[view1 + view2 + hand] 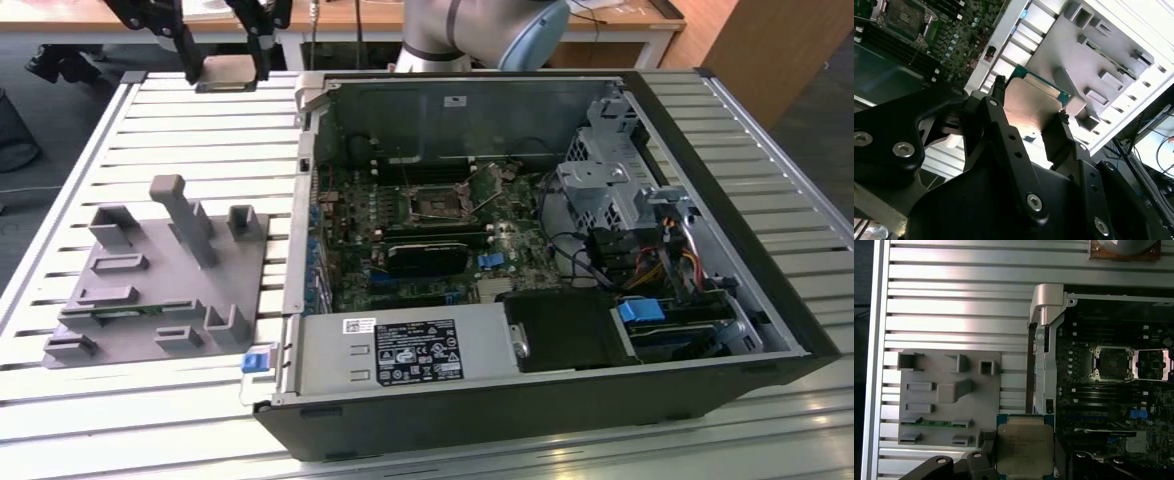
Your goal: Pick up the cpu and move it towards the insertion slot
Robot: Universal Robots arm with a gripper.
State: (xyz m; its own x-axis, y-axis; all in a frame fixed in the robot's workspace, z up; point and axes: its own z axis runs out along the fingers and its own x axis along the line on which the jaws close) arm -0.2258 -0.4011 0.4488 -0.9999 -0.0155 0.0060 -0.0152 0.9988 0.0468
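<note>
My gripper [227,62] is shut on the cpu [228,73], a flat square chip with a silvery top, high above the table's far corner at the exterior view's left. In both wrist views the cpu [1024,445] [1026,110] sits clamped between two black fingers [996,92]. The insertion slot [437,203] is a square socket with a metal frame and dark centre on the motherboard inside the open computer case. Its metal cover is swung open beside it [1152,364]. The slot [1111,362] lies well away from the held cpu, toward the exterior view's right.
The open black computer case [641,400] lies on the slatted metal table [200,130]. A grey plastic fixture [160,280] with posts and recesses, holding a small green strip [936,423], stands on the table at the exterior view's left. Cables and drive bays fill the case's right side.
</note>
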